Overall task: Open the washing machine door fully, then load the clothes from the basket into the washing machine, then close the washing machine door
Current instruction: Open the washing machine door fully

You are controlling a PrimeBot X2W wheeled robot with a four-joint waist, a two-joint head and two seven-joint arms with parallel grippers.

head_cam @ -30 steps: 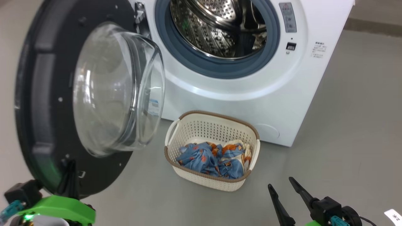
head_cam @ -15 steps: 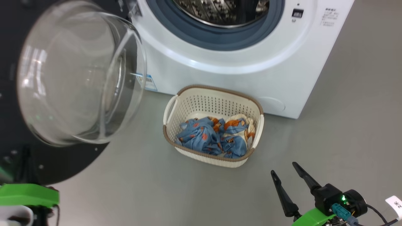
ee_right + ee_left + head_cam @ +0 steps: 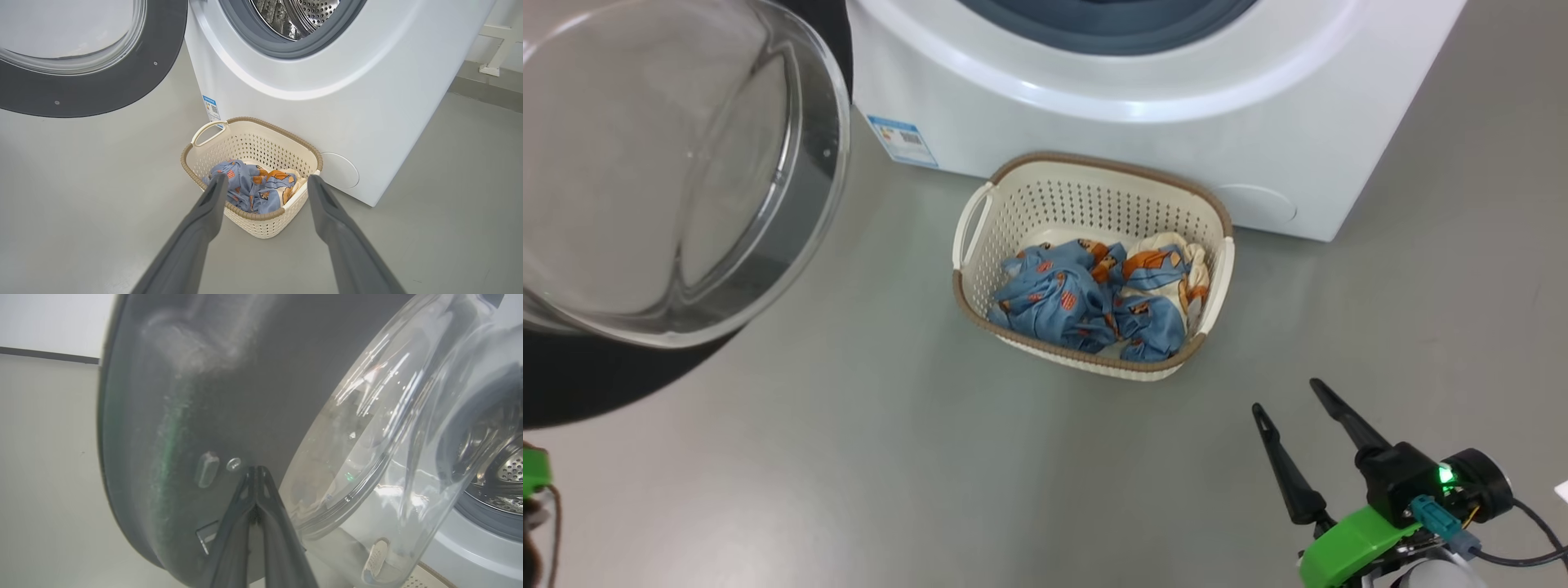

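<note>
Downward the head camera has tipped over the last second, so the basket [image 3: 1094, 192] sits higher in its view, and the washing machine door [image 3: 670, 180] looks swung wider from the washing machine [image 3: 1143, 122]. The left gripper [image 3: 255, 473] has its fingers pressed together, tips at the door's dark inner face; contact cannot be told. The right gripper [image 3: 1286, 396] hovers with fingers spread wide, empty, near the basket. That basket stands on the grey floor [image 3: 915, 465] just before the machine, blue-and-orange clothes [image 3: 1086, 298] inside.
</note>
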